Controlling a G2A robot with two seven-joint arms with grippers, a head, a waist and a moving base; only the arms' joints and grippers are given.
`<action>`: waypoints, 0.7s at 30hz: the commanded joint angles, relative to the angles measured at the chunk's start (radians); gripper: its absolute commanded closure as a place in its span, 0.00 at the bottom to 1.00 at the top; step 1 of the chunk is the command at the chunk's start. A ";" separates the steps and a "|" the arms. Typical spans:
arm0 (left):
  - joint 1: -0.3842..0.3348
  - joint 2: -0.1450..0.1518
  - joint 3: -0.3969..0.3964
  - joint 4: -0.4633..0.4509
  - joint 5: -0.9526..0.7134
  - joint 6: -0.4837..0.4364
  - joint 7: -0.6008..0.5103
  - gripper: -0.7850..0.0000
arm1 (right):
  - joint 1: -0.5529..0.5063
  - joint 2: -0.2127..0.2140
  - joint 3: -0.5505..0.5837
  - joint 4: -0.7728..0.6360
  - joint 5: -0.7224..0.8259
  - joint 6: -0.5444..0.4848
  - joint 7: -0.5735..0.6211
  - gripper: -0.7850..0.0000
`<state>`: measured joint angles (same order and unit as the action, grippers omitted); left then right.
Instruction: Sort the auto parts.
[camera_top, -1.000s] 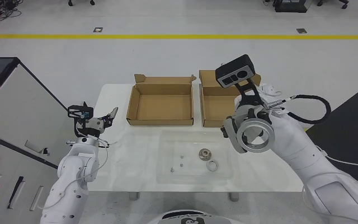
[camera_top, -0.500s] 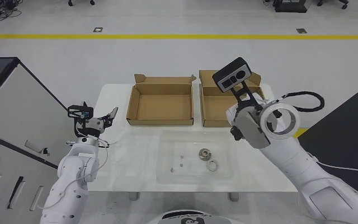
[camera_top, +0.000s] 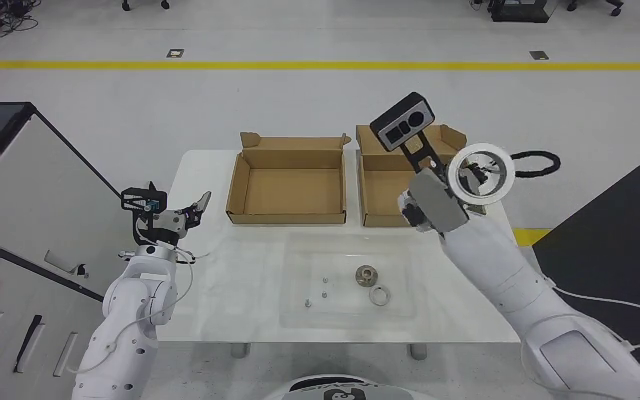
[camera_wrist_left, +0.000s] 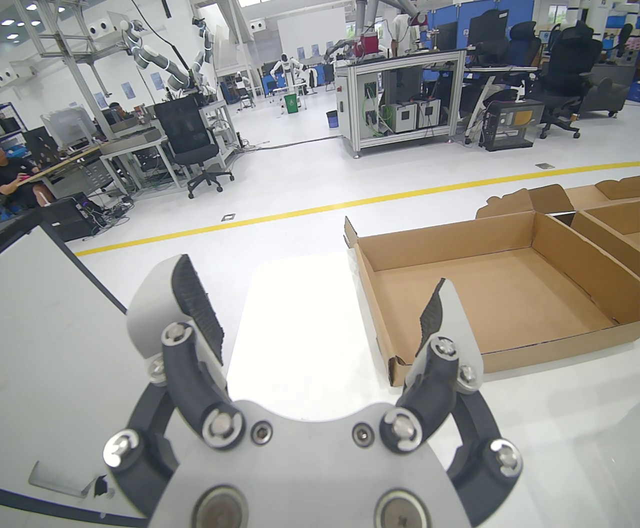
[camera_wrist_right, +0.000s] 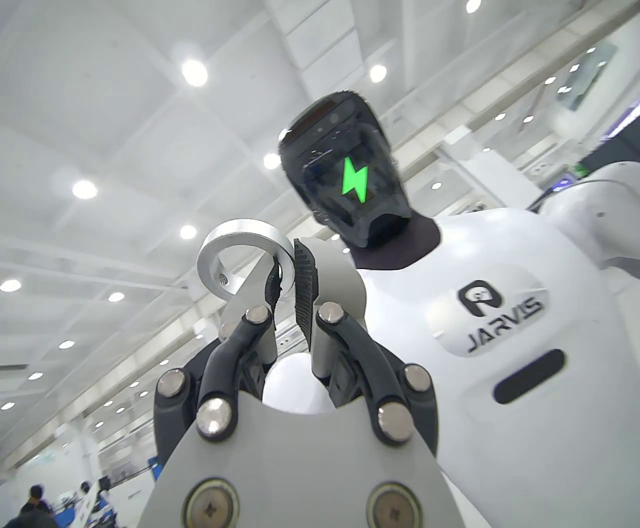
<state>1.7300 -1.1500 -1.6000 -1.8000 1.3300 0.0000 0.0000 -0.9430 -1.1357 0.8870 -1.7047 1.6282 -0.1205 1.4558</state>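
Right gripper (camera_wrist_right: 287, 265) is clamped on one side of the metal ring's (camera_wrist_right: 245, 231) wall, and the rest of the ring sticks out past the jaws. The wrist points up, near the right box (camera_top: 385, 195). I'd turn it down and get low over the box before releasing, since that's a thin grip. Left gripper (camera_wrist_left: 311, 272) is open with nothing in it, at the table's edge.

Robotics lab: robot arms (camera_wrist_left: 167, 62), office chairs (camera_wrist_left: 192, 142).

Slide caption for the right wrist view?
Right gripper pinching a silver metal ring by its rim, camera facing the ceiling.
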 joint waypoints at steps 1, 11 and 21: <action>0.000 0.000 0.000 0.000 0.000 0.000 0.000 0.00 | 0.008 0.001 0.009 0.003 -0.108 -0.013 -0.026 1.00; 0.000 0.000 0.000 0.000 0.000 0.000 0.000 0.00 | -0.024 -0.007 0.043 -0.023 -0.232 0.007 -0.094 1.00; 0.000 0.000 0.000 0.000 0.000 0.000 0.000 0.00 | -0.075 -0.041 0.032 -0.022 0.000 0.083 -0.036 1.00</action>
<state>1.7300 -1.1500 -1.6000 -1.8000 1.3300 0.0000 0.0000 -1.0174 -1.1745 0.9181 -1.7287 1.6161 -0.0406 1.4183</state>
